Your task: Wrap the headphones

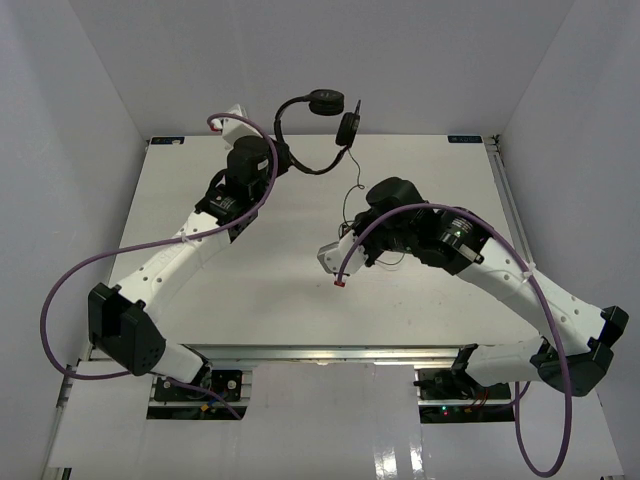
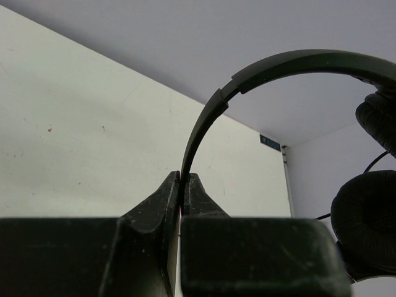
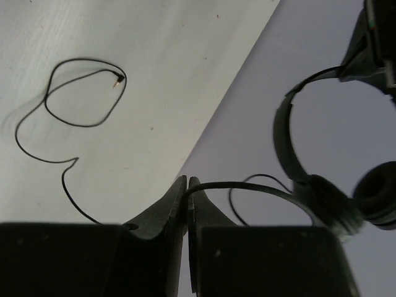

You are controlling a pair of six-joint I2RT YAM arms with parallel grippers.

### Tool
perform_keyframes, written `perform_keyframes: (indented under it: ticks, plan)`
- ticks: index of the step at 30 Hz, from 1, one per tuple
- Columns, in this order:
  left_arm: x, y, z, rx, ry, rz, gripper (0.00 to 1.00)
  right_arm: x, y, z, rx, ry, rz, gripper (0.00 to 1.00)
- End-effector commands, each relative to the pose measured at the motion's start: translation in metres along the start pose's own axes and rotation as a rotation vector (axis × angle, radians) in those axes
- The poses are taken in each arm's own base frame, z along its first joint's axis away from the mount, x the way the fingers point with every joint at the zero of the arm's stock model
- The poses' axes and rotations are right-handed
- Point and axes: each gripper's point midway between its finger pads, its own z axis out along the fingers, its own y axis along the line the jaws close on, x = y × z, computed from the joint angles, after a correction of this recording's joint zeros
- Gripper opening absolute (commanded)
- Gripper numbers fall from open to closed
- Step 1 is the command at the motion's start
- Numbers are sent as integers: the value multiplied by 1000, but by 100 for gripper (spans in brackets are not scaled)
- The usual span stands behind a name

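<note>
I'm holding the headphones [image 1: 325, 103] by the band in the clenched left claw [image 2: 183, 184], right claw [image 3: 187, 184] pinching the cord [image 3: 241, 183], nothing wrapped yet.

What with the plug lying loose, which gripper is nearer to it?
Right. The right gripper pinches the cord, the plug lying before it; the left gripper holds the headband farther back.

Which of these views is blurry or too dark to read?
Top external: evenly lit, sharp, headphones clear. Left wrist: left gripper near-black, underexposed; headband crisp. Right wrist: earcups blurred at right; cord on the table sharp, with a soft shadow.
</note>
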Motion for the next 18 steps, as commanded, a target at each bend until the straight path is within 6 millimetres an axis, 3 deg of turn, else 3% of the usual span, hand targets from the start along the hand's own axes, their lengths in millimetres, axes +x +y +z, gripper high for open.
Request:
perform_keyframes:
  ticks: [1,6,10,14,18]
  plan:
    - [18,-8,-3,81,81,65,0,21,-33,-31,23,151,-171,8]
    - [57,4,2,108,208,197,0,30,-62,-43,67,224,-255,8]
    - [81,3,-1,181,288,248,0,29,-66,-41,57,230,-291,8]
    - [92,-1,-5,238,336,286,0,29,-62,-34,38,234,-322,8]
    - [101,-11,-16,337,381,316,0,26,-74,-33,74,216,-287,8]
